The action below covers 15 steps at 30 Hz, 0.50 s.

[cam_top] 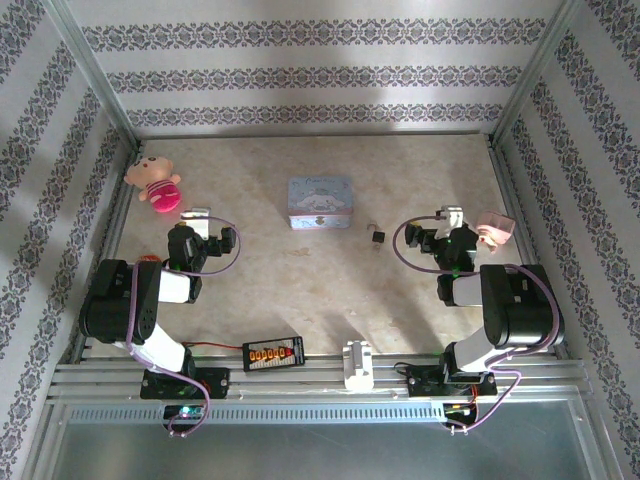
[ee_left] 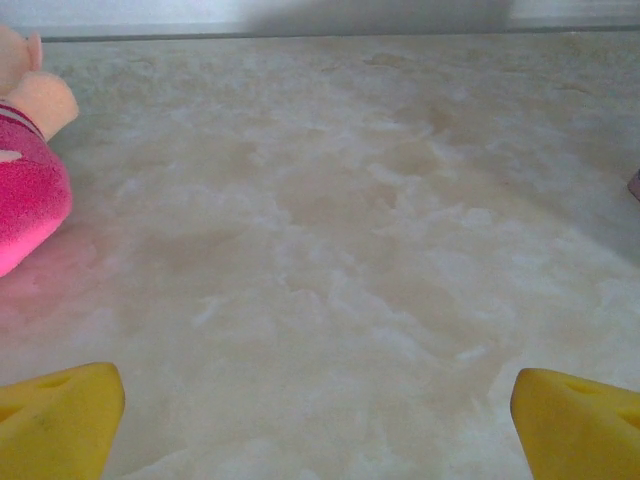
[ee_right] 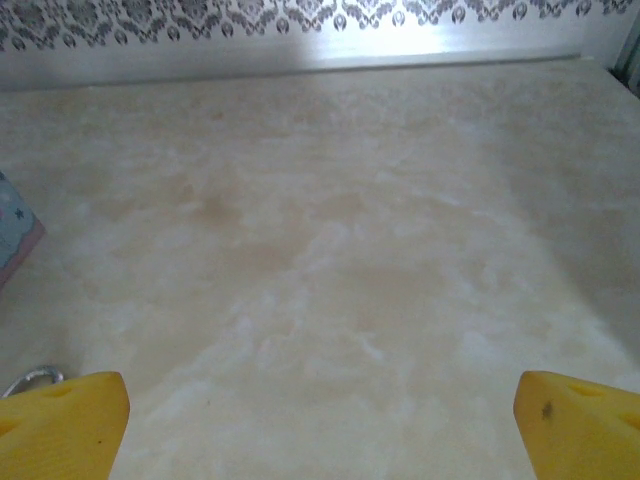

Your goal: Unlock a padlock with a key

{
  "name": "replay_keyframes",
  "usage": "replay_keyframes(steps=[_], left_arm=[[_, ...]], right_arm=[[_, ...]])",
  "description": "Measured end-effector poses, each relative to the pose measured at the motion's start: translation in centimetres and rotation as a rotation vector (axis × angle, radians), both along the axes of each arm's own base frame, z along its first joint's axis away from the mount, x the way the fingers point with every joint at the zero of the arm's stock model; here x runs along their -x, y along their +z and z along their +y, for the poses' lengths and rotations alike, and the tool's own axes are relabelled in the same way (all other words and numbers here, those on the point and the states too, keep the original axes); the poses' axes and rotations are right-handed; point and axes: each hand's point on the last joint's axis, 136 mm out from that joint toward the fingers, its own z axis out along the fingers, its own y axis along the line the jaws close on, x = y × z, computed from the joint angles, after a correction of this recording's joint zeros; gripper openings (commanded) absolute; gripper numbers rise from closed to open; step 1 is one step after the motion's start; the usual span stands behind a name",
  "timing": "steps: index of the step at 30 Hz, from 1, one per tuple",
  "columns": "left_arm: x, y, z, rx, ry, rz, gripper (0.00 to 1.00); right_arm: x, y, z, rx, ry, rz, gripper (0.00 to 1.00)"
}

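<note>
The padlock lies just right of the tin, with a ring, perhaps the key's, nearby; a doll sits well left. Left hand and right hand flank the tin, both spread wide and empty.

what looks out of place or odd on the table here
Nothing stands out. The padlock sits just right of the tin, the doll lies by the left wall, and the left tool and right tool are both open and empty.
</note>
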Motion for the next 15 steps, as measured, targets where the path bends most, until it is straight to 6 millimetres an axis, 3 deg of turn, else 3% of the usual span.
replay_keyframes(steps=[15], left_arm=[[0.01, 0.02, -0.15, 0.002, -0.008, -0.001, 0.99]], right_arm=[[-0.10, 0.12, 0.00, 0.000, 0.000, -0.003, 0.98]])
